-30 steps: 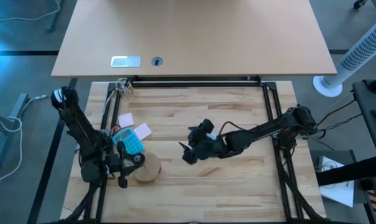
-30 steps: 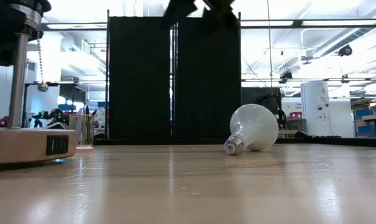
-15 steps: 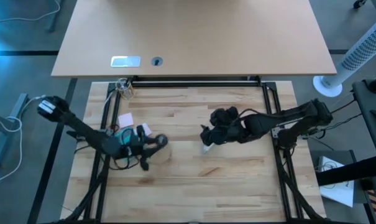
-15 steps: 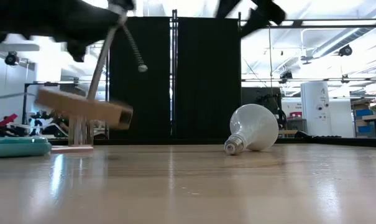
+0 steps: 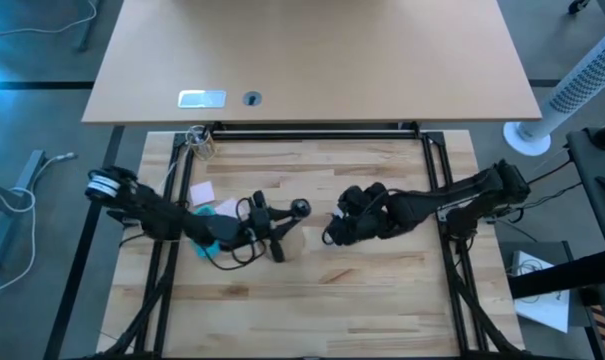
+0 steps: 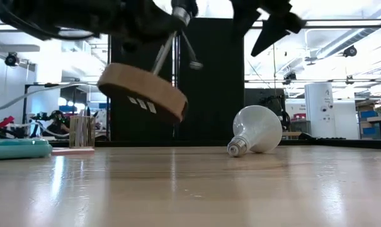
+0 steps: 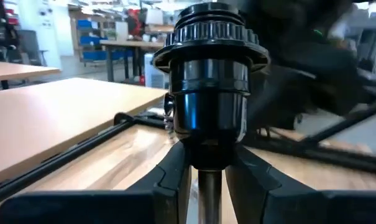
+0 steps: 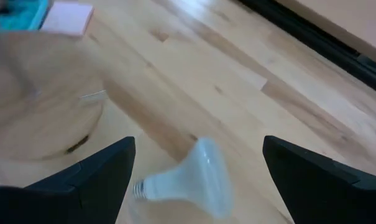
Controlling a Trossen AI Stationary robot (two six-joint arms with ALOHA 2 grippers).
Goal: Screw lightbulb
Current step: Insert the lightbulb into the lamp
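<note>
Above the counter [image 6: 190,189] the left pincer [image 7: 206,165] clamps the socket stem [image 7: 210,190], wooden disc [image 6: 143,91] hanging tilted. Lightbulb [image 6: 256,130] lies on its side beneath the wide-open right pincer [image 8: 197,165]. Risk: a glancing pinch rolls it away, or the disc swings into it.

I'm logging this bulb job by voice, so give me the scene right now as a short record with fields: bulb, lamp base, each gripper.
lightbulb: lying on its side on the table, screw neck toward the wooden base, not held
lamp base: round wooden disc with black socket on a metal stem, lifted off the table and tilted
left gripper: shut on the stem just below the socket, carrying the base
right gripper: open, hovering above the lightbulb, fingers either side of it, not touching
table: pale wood
</note>
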